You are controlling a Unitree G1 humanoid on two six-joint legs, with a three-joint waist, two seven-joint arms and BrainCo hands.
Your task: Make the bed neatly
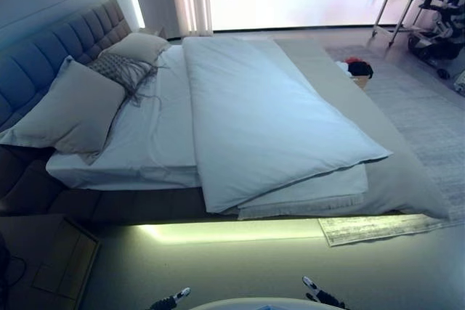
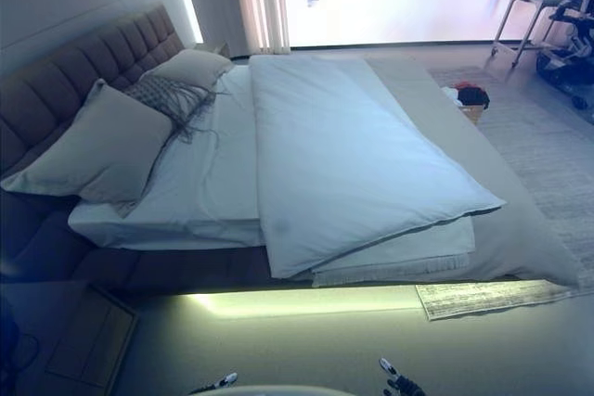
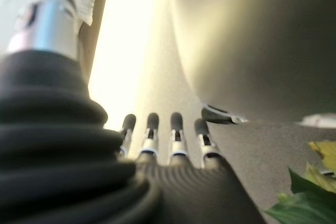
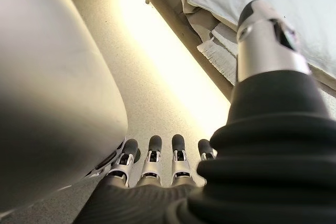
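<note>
A wide bed [image 1: 109, 172] with a padded blue-grey headboard [image 1: 58, 45] lies before me. A pale duvet [image 1: 254, 121] lies folded over on itself along the middle, leaving the white sheet [image 1: 156, 132] bare on the headboard side. Several pillows [image 1: 69, 110] lean at the headboard, one patterned and fringed [image 1: 120, 70]. A grey cover [image 1: 407, 179] hangs over the foot side. My left hand [image 1: 171, 300] and right hand [image 1: 320, 295] hang well above the floor, well short of the bed. Both are open and empty, fingers [image 3: 152, 135] straight in the wrist views [image 4: 152, 156].
A lit strip [image 1: 232, 230] glows under the bed's near edge. A nightstand [image 1: 47, 252] stands at lower left. A rug [image 1: 429, 107] lies right of the bed, with a basket of clothes [image 1: 358, 70]. A table [image 1: 403, 5] and equipment stand at the far right by the window.
</note>
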